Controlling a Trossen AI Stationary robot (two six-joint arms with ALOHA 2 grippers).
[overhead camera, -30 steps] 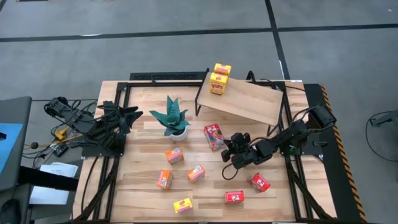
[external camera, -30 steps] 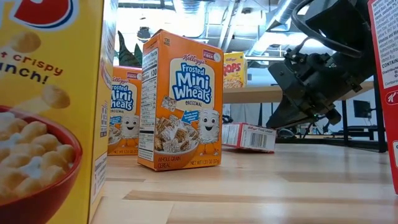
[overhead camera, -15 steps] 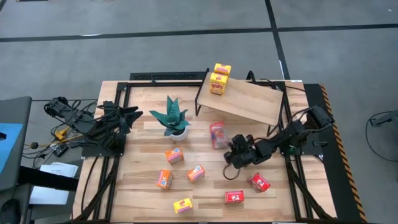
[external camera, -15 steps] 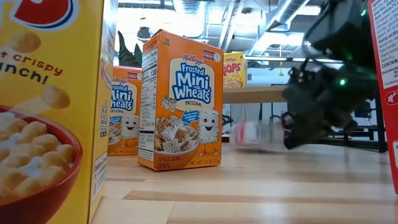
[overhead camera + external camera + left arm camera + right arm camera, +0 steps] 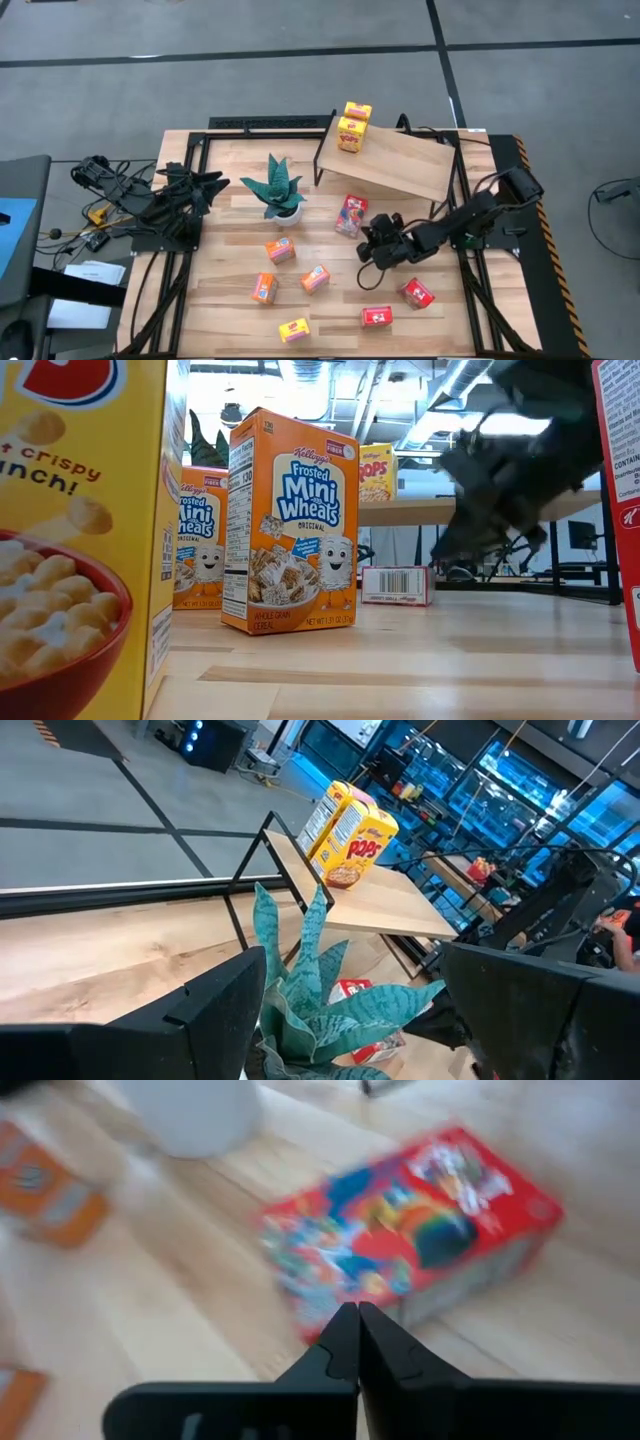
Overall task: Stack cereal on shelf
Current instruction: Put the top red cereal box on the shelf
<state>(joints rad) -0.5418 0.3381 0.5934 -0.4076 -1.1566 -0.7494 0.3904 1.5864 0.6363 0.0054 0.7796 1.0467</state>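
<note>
A red cereal box (image 5: 350,215) (image 5: 410,1230) lies flat on the table in front of the shelf (image 5: 395,160), a light-wood board on black legs. Two yellow boxes (image 5: 353,127) stand at the shelf's left end. My right gripper (image 5: 368,238) (image 5: 357,1315) is shut, low over the table, with its tips at the red box's near-right side. In the low view the red box (image 5: 398,585) shows its barcode end. My left gripper (image 5: 350,960) is open and waits at the table's left edge, left of the plant (image 5: 277,190). My right gripper's shut fingertips (image 5: 345,1330) stand at the long side edge (image 5: 400,1305) of the lying red box, coming slanting down from the table's near right. Blur hides the meeting point, so I cannot tell whether they touch it.
Three orange boxes (image 5: 280,250) (image 5: 315,278) (image 5: 263,288), one yellow box (image 5: 294,330) and two more red boxes (image 5: 377,317) (image 5: 418,293) are scattered over the near half of the table. The teal plant in its white pot stands left of the red box.
My right gripper has swept toward the red box and back a little. The box has turned about flat on the table: in the low view it showed its long side, and it now shows its short barcode end. It stays lying in nearly the same place.
</note>
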